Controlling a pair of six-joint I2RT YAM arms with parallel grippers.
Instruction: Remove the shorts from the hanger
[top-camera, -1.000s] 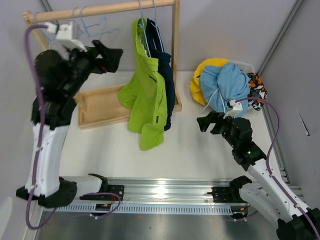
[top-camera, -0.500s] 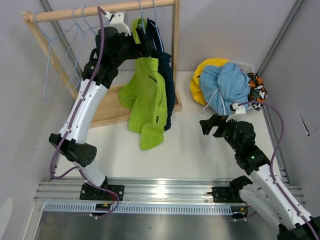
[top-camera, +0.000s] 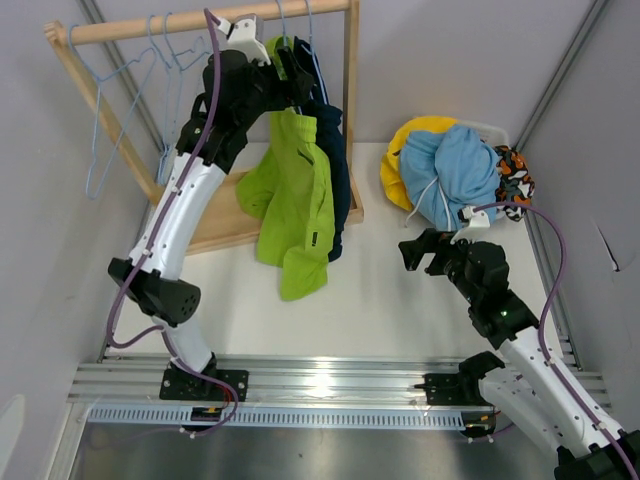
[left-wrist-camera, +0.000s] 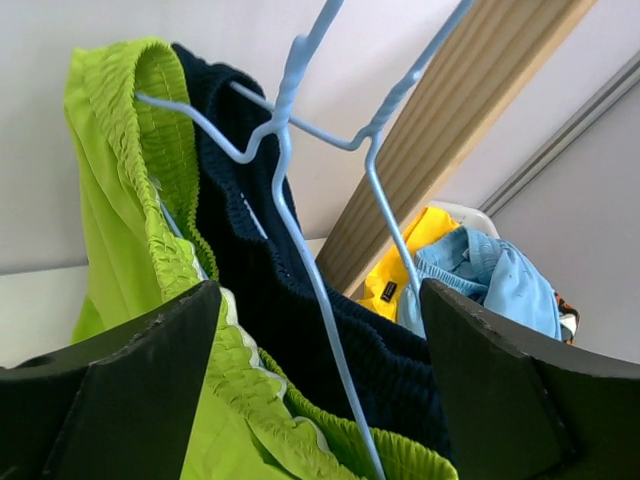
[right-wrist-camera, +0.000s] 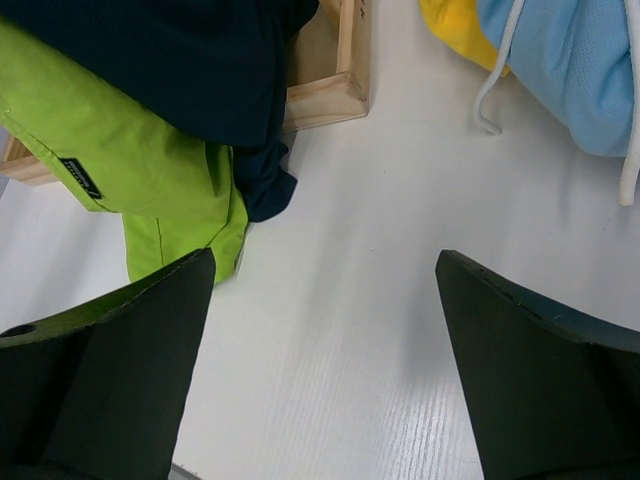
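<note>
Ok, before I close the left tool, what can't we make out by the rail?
Left tool: top view, tips lost against the navy shorts; contact unclear.
Hangers: left wrist view, hooks cut off by the top edge.
Navy shorts: top view, mostly covered by the green shorts.
Patterned shorts: top view, only a sliver shows behind the blue shorts.

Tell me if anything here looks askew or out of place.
The lime green shorts hang lopsided from the rail, with one leg drooping low toward the table. Other shorts lie in a loose heap near the back wall.
</note>
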